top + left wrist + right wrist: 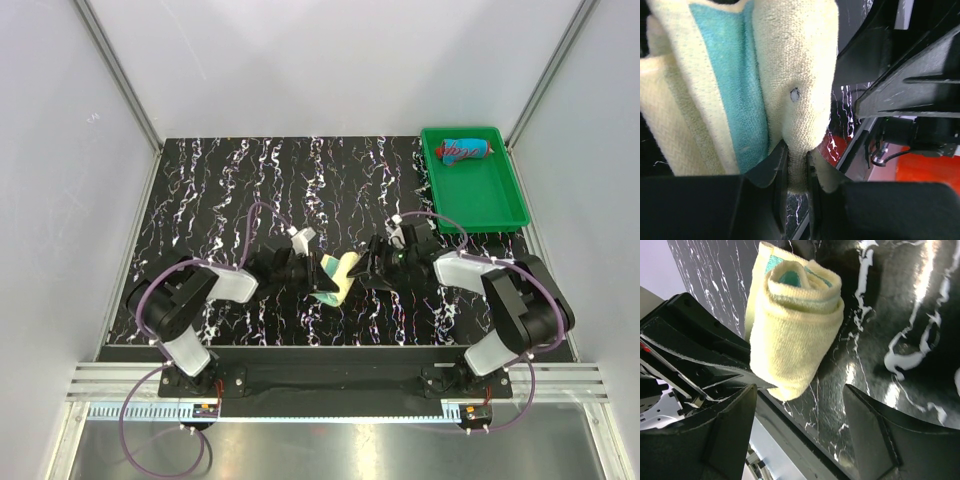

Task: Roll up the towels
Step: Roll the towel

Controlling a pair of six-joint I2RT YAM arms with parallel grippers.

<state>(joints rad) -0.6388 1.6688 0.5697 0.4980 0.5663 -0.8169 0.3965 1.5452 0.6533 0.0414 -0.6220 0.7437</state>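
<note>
Standing tilted near the middle of the counter [220, 190], the pale yellow towel [338, 278] is wound into a short, loose roll, with teal-green patches showing at its upper end. It sits between the two arms, nearer the front edge than the back. From the right wrist view the yellow towel [795, 335] shows its spiral end, a teal core inside cream layers, and its lower end hangs just over the dark marbled surface; I cannot tell whether it touches.

The left fingers [318, 268] are clenched on it. Seen up close, the left fingers [779, 167] pinch a fold of the yellow towel [795, 75] tightly between them, with the rest of the cloth spreading above the pinch.

The right fingers [375, 262] face the roll from the other side and are released. In their own view the right fingers [735, 425] stand spread wide apart, with the roll just ahead of them and nothing caught between them.

Well apart, at the far right corner of the counter, the blue towel [466, 150] with red blotches lies as a finished short roll at the back end of the green tray [485, 205].
</note>
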